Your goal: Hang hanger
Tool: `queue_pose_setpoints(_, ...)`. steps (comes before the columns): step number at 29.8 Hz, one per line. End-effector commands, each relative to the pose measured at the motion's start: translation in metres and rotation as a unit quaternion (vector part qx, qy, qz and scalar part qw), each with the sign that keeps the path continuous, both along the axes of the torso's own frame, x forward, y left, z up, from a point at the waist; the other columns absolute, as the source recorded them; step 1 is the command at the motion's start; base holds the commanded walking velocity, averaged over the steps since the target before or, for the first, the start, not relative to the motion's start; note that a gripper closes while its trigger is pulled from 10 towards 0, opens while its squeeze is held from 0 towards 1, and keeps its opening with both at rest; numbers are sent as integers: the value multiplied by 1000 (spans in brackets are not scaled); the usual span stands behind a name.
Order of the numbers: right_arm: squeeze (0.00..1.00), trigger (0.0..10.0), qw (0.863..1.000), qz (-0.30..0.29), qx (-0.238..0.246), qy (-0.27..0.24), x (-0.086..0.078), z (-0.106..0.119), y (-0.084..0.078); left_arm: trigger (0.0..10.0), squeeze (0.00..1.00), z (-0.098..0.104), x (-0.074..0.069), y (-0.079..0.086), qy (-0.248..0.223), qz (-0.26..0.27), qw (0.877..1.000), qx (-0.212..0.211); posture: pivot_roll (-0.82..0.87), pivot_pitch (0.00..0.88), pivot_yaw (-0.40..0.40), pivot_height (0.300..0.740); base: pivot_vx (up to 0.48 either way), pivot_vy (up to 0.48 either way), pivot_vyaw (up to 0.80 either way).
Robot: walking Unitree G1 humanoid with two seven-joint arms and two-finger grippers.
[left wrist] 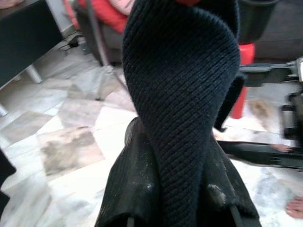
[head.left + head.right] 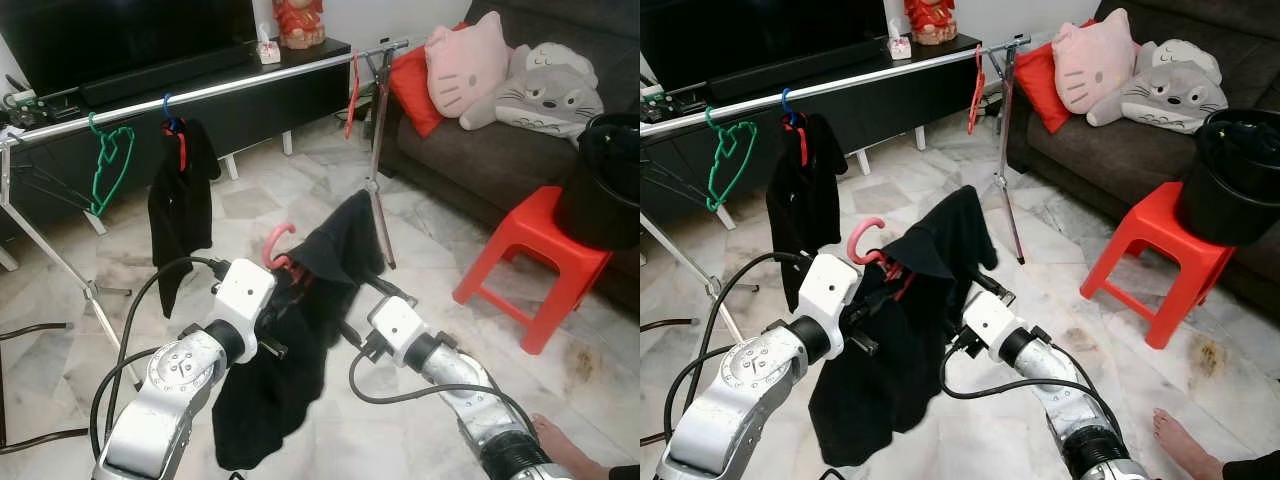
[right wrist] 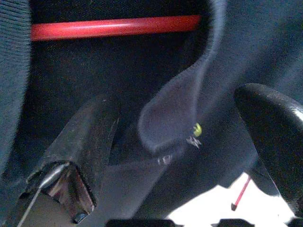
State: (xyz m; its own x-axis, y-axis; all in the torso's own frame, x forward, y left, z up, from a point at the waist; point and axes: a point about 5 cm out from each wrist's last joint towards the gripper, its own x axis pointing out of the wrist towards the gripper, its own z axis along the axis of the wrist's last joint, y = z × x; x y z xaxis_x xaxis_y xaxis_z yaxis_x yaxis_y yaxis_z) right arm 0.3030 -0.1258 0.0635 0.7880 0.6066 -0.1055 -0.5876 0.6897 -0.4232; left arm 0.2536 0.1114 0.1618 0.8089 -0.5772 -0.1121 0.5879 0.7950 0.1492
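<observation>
A black garment hangs on a red hanger with a pink hook, held up in front of me. My left gripper is shut on the garment just below the hook, its fingers half buried in the knit cloth. From the right, my right gripper reaches into the garment; it is open, with a flap of cloth between its fingers and the red hanger bar beyond. Further back stands the silver rail, carrying a green hanger, a hung black garment and a red hanger.
The rail's folding legs stand on the marble floor. A red stool with a black bucket sits at the right, before a dark sofa with cushions. A black TV console is behind the rail. A person's foot is at the lower right.
</observation>
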Motion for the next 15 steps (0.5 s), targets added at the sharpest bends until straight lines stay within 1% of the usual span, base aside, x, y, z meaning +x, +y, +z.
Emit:
queue_pose_setpoints(1, 0, 10000, 1000, 4, 2, -10, 2, 5, 3, 10000, 0, 13, -3, -4, -24, -18, 1000, -6, -98, 0, 32, 740, 0, 0, 0)
queue_pose_setpoints(7, 0, 10000, 1000, -14, 0, -17, 7, 9, 1, 10000, 0, 15, -3, -4, -23, -20, 1000, -6, -96, 0, 29, 740, 0, 0, 0)
queue_pose_setpoints(8, 0, 0, 1000, -20, -6, -15, 8, 8, -1, 10000, 0, 14, -3, -3, -21, -18, 1000, -5, -96, 0, 29, 740, 0, 0, 0)
queue_pose_setpoints(15, 0, 0, 1000, -24, -3, -20, 8, 9, -1, 10000, 0, 14, -4, -1, -18, -13, 1000, -2, -97, 0, 26, 740, 0, 0, 0)
